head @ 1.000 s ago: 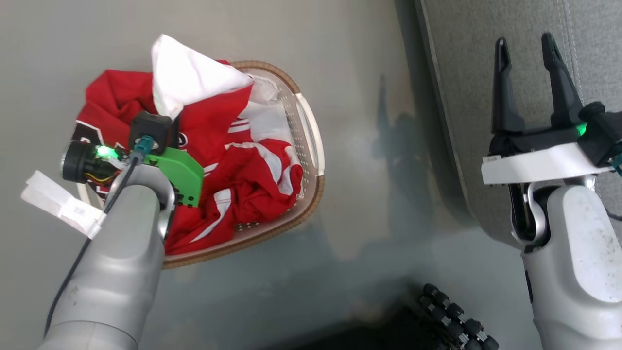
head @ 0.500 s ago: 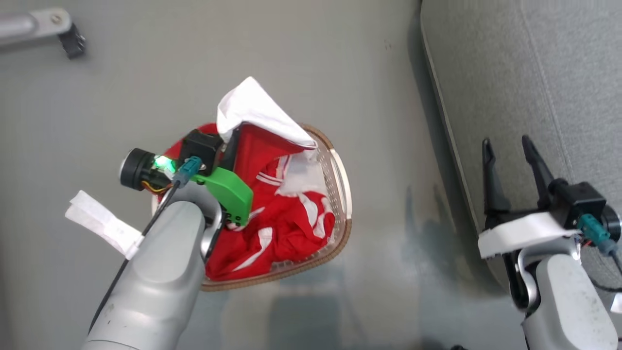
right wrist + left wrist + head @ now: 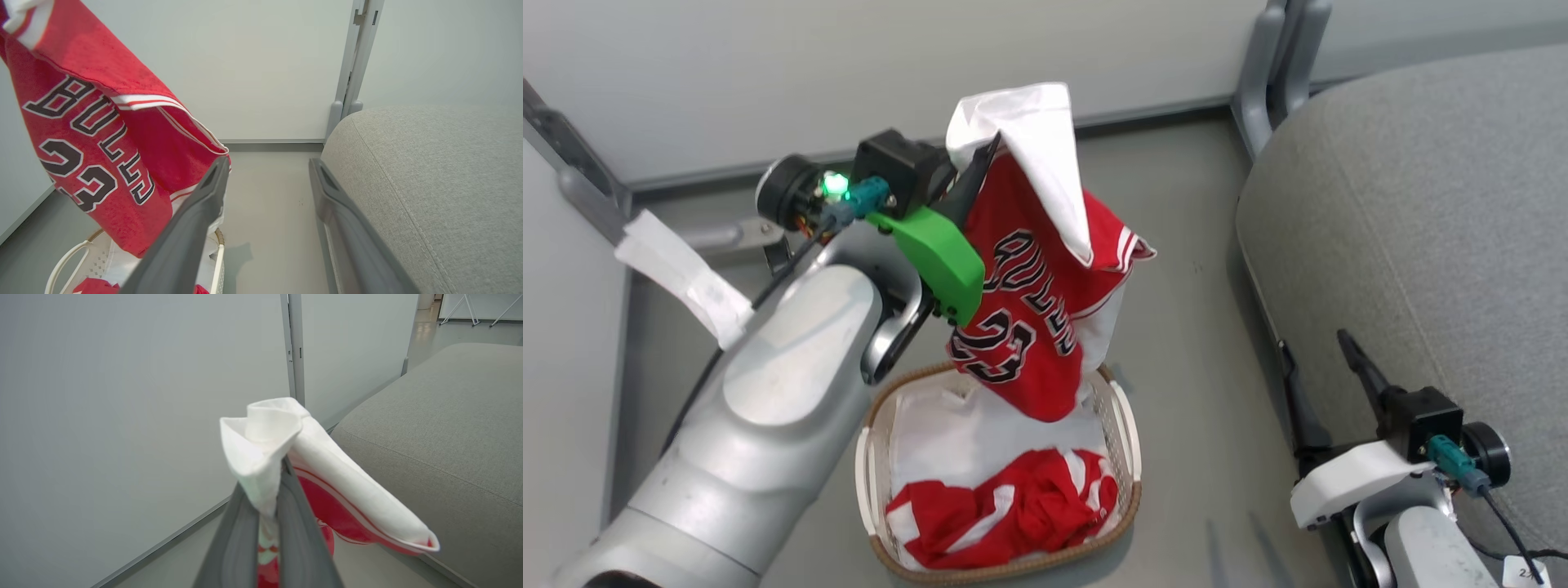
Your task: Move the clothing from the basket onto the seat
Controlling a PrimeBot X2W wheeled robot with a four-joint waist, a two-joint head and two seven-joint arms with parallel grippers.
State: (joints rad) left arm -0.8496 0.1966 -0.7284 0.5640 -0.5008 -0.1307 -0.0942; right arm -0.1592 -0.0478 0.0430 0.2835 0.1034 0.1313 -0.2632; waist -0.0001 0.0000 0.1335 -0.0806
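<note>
In the head view the left gripper [image 3: 984, 159] had its fingertips buried in a white fold of the jersey [image 3: 1021, 327], which hid part of the far rim of the basket [image 3: 1131, 457]. Some of its lettering was lost in creases. The red heap [image 3: 1013, 506] in the basket was too crumpled to tell what garment it was. Both arms [image 3: 768, 425] ran off the bottom edge, and a tag [image 3: 1521, 572] by the right one was too small to read. In the left wrist view the fingers [image 3: 302, 547] were blurred. In the right wrist view the jersey was cut by the top and left edges, the basket by the bottom edge. The seat [image 3: 1421, 245] ran off the right edge in each view.
</note>
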